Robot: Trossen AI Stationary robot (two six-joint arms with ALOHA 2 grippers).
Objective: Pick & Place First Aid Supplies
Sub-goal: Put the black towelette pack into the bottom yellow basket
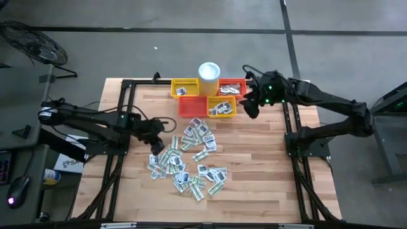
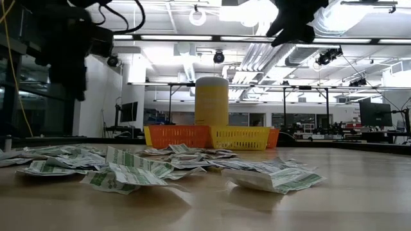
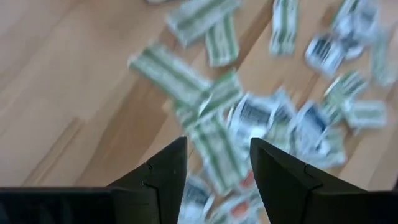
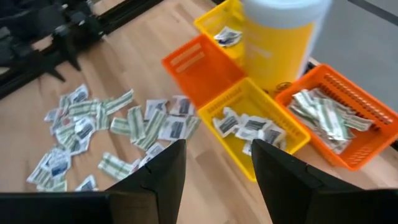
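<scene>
Several small white and green first aid sachets [image 1: 187, 156] lie loose in a pile on the wooden table. My left gripper [image 1: 154, 137] hovers open over the pile's left edge, pointing steeply down; the left wrist view shows sachets [image 3: 217, 155] below its gap [image 3: 217, 146]. My right gripper [image 1: 250, 107] is open and empty, raised just right of the baskets, and looks down on them in the right wrist view [image 4: 217, 149]. In the low view both grippers [image 2: 64, 58] [image 2: 295, 22] stand clear above the table.
Several mesh baskets stand at the table's far middle: a yellow one [image 4: 255, 124] and an orange one [image 4: 336, 115] with sachets, an orange one [image 4: 202, 68] with none in view, a far yellow one [image 1: 184, 88]. A cylindrical cup [image 1: 209, 71] stands among them. Black frame rails [image 1: 121, 127] flank the table.
</scene>
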